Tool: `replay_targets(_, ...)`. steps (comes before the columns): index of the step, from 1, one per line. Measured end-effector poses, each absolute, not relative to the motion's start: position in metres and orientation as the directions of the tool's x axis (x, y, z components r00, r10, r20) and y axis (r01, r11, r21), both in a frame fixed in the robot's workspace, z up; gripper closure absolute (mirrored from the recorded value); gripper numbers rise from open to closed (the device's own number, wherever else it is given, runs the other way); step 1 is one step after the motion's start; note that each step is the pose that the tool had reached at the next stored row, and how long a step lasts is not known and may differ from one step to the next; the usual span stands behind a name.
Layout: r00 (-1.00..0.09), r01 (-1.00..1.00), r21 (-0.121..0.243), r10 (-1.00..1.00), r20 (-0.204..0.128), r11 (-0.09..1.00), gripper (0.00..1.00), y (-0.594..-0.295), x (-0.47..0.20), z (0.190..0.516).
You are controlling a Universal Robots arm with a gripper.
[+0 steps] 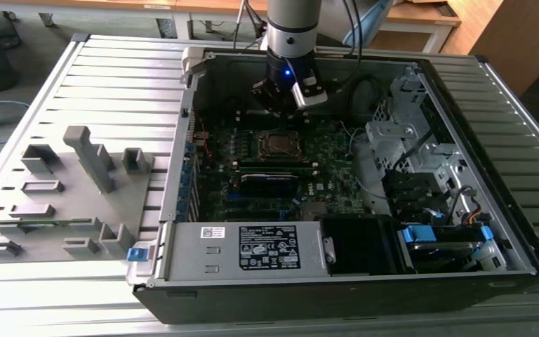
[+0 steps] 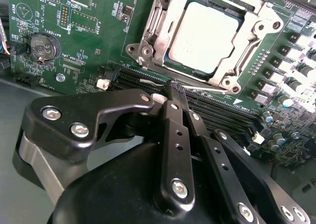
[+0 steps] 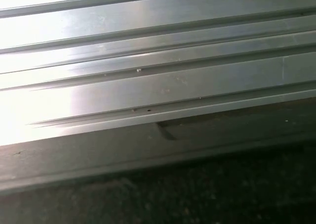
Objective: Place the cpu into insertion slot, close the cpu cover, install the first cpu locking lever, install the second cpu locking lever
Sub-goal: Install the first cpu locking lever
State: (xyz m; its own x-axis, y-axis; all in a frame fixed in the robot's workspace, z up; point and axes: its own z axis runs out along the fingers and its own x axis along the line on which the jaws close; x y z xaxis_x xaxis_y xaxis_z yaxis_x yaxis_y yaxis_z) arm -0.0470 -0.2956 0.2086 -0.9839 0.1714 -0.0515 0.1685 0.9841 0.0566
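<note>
The cpu (image 2: 205, 36), a dull silver square, lies in the insertion slot (image 1: 277, 144) on the green motherboard (image 2: 89, 36). The cpu cover (image 2: 152, 23), a metal frame with a window, lies down around the chip. A thin wire locking lever (image 2: 210, 89) runs along the socket's near edge. My gripper (image 2: 174, 90) is shut, its black fingers meeting right at the end of that lever. I cannot tell whether they pinch the wire. In the exterior view the gripper (image 1: 282, 105) hangs inside the open computer case, just behind the socket.
Long black memory slots (image 2: 222, 110) lie between gripper and socket, and a coin battery (image 2: 44, 46) is nearby. A labelled power supply (image 1: 241, 249) fills the case front, with drive bays (image 1: 443, 239) at the exterior view's right. A grey block fixture (image 1: 64, 196) stands left on the slatted table (image 3: 148, 85).
</note>
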Motion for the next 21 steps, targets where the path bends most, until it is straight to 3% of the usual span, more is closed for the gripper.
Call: replay_targets(21,-0.984,0.168,0.056,0.171,-0.052,0.984,0.89,-0.2934,-0.0497,0.2086)
